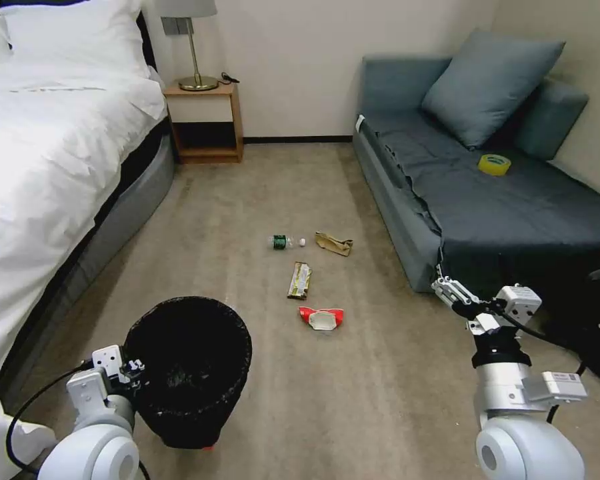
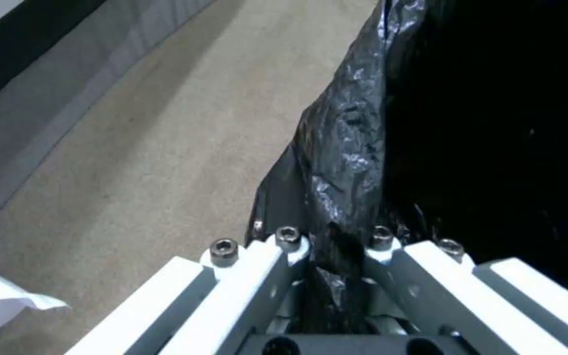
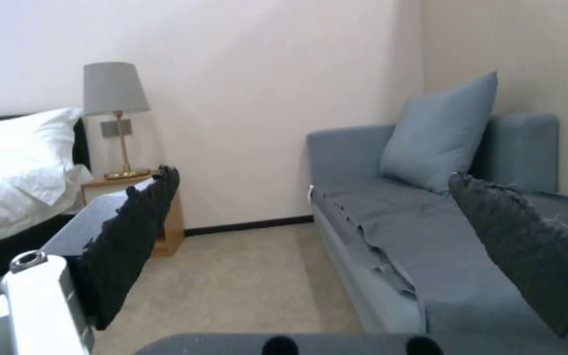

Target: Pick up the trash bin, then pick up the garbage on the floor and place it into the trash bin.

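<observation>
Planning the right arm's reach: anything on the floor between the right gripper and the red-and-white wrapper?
Head view: bare carpet between the right gripper, open by the sofa corner, and the red-and-white wrapper. Left gripper clamps the trash bin rim.

Round black mesh trash bin with black plastic liner (image 1: 192, 370), upright, open, near the bed side. Garbage on beige carpet between bed and sofa: small clear bottle with green label (image 1: 286, 241) lying flat, crumpled brown paper (image 1: 333, 243) beside it, long gold-green snack wrapper (image 1: 300, 280) nearer, red-and-white crumpled wrapper (image 1: 322, 318) nearest.
</observation>
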Tool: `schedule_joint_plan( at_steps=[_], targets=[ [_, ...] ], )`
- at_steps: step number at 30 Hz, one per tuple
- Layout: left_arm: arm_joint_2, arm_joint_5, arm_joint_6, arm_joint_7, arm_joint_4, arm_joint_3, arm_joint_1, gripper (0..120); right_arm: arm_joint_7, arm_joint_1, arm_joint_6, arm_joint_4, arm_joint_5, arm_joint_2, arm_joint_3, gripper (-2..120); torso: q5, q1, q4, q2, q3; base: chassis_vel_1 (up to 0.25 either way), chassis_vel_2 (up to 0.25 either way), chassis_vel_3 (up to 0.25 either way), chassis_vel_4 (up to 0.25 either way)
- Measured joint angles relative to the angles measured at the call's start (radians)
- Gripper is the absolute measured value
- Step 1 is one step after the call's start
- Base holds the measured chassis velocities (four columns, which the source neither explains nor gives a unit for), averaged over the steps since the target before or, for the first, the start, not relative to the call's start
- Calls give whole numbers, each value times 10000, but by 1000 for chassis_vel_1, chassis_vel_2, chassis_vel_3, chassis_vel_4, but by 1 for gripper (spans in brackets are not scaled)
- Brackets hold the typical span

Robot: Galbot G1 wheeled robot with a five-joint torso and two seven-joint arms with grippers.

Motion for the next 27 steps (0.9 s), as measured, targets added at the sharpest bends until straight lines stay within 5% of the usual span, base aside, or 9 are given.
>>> schedule_joint_plan(
  at_steps=[27],
  targets=[
    [28, -101, -192, 41, 499, -137, -340, 2, -145, -6, 32, -163, -253, 44, -94, 100, 2, 0, 0, 1, 1, -142, 148, 141, -147]
  ],
)
